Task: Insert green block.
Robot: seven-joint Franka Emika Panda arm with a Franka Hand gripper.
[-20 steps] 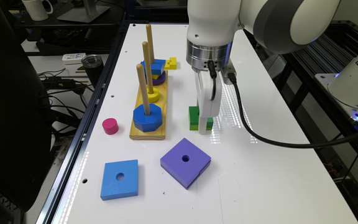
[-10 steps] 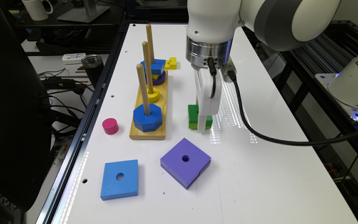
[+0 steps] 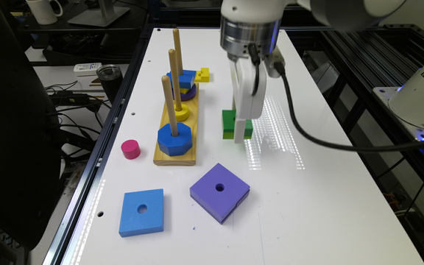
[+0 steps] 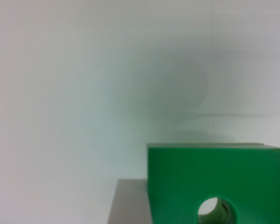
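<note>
1. At the exterior view's far left, a magenta cylinder (image 3: 130, 149) stands on the white table (image 3: 326, 191), just beside the wooden peg base (image 3: 177, 156).
2. The peg base runs away from the camera and carries three upright pegs. The nearest peg passes through a blue octagon (image 3: 175, 138), the middle one through a yellow ring (image 3: 181, 112), and the farthest through a blue square (image 3: 181, 78) stacked on a purple piece.
3. A small yellow block (image 3: 202, 74) lies just beyond the far end of the base.
4. Nearer the camera, a flat blue square (image 3: 141, 212) and a purple square (image 3: 219, 191) lie on the table, each with a round centre hole.
5. To the right of the peg base, the green block (image 3: 229, 123) sits at the gripper (image 3: 240, 139), dark green layer over lighter green, and appears slightly above the table.
6. In the wrist view the green block (image 4: 214, 179) shows its broad face and its round hole toward the camera. It is square, so it has no clear long axis.
7. The pincer is closed on the block and holds it.
8. Compared with one second ago, the arm and the block sit a little higher; everything else is unmoved.
</note>
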